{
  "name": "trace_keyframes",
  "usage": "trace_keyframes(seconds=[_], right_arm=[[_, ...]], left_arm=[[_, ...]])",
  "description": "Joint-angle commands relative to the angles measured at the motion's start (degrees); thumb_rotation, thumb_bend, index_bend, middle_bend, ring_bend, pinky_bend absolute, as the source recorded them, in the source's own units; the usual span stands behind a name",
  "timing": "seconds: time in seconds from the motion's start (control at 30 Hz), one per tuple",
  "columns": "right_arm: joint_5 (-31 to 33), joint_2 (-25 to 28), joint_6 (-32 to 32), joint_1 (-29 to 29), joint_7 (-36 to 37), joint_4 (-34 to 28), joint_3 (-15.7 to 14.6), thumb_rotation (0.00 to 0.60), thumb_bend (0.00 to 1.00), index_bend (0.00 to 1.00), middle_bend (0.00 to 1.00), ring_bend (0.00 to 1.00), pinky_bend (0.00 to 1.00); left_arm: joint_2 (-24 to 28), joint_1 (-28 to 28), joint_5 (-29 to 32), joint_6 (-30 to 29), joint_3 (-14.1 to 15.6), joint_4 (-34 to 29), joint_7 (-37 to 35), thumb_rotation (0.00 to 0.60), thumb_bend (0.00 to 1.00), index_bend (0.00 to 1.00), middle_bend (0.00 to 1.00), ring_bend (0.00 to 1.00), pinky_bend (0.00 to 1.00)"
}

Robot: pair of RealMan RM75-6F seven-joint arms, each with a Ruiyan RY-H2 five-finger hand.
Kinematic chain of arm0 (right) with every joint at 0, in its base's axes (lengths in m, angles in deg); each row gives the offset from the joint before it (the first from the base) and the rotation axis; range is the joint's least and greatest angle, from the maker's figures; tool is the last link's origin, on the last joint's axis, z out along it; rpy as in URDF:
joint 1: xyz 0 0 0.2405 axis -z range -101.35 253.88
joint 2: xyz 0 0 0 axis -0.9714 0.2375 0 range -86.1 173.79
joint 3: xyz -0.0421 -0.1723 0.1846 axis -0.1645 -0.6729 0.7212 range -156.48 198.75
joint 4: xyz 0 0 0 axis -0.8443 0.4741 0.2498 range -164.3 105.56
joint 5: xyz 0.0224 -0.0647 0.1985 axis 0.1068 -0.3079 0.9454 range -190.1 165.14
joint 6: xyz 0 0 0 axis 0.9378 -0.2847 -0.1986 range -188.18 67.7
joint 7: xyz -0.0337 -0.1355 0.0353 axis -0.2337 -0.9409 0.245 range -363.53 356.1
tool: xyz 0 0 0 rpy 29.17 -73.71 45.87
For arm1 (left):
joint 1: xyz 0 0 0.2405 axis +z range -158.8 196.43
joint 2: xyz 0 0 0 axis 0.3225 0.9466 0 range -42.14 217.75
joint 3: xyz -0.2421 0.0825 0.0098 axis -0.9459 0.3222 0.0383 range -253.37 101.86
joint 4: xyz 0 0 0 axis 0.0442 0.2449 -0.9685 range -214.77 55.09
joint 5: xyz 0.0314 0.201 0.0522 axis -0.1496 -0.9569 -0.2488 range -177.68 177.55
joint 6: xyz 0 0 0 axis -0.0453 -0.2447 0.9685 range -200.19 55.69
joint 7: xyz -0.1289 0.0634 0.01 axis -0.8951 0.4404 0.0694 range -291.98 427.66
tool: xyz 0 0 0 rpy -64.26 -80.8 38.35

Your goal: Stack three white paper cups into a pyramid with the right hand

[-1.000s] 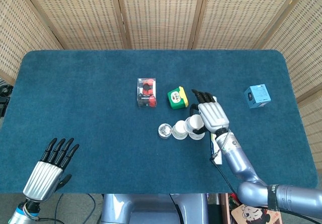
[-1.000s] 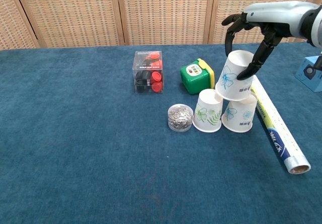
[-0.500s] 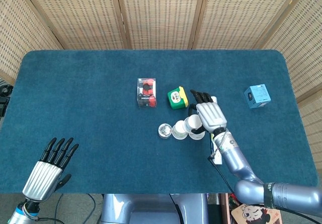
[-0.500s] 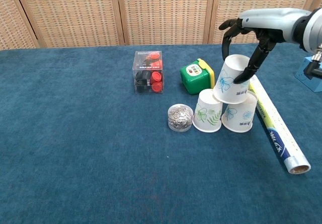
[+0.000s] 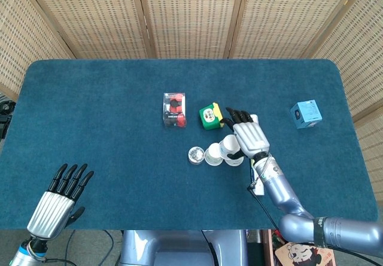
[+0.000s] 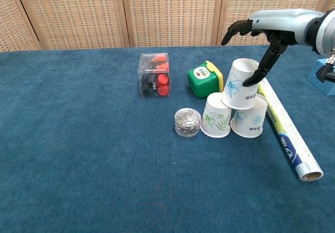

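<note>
Two white paper cups (image 6: pixel 215 115) (image 6: pixel 249 118) stand upside down side by side on the blue table. A third cup (image 6: pixel 239 84) rests on top of them, slightly tilted, also upside down. My right hand (image 6: pixel 267 23) hovers above it. One dark finger (image 6: pixel 260 68) touches the top cup's right side, while the other fingers (image 6: pixel 233 30) are raised and spread clear of it. From the head view, the right hand (image 5: pixel 248 135) partly covers the cups (image 5: pixel 213 154). My left hand (image 5: pixel 57 203) lies at the near left with fingers apart, holding nothing.
A green box (image 6: pixel 204 79) sits just behind the cups and a clear box of red and black pieces (image 6: pixel 154 75) further left. A round clear tin (image 6: pixel 187 122) lies left of the cups. A long roll (image 6: pixel 288 133) lies to their right. A blue box (image 5: pixel 306 113) is far right.
The top cup came down and left onto the two base cups. The right hand's fingers lifted off its left side; one finger still touches its right side.
</note>
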Motion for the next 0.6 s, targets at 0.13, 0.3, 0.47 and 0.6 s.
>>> trace_keyframes(seconds=[0.13,0.3,0.47,0.6], right_arm=[[-0.15,1.61,-1.48,0.71,-0.9,-1.46,-0.52,0.6,0.13,0.21,0.0,0.0,0.0],[-0.27,5.65,-3.08,2.47,-2.02,-4.19,-1.77,0.6,0.13,0.12,0.0,0.0,0.0],[-2.77,10.97,-4.1,6.36,0.56,-7.04,-3.86,0.6,0.13,0.07,0.0,0.0,0.0],[-9.07,13.43,-6.52,11.15,5.69,-6.94,-5.97,0.6,0.13,0.01,0.0,0.0,0.0]], left_arm=[[0.11,0.06,0.01,-0.26,-0.07,-0.02,-0.21,0.6,0.21,0.0,0.0,0.0,0.0],[0.27,0.11,0.13,-0.47,-0.17,-0.02,-0.43,0.6,0.21,0.0,0.0,0.0,0.0],[0.3,0.16,0.13,-0.57,-0.2,-0.1,-0.41,0.6,0.21,0.0,0.0,0.0,0.0],[0.15,0.18,0.09,-0.44,-0.15,-0.05,-0.14,0.6,0.21,0.0,0.0,0.0,0.0]])
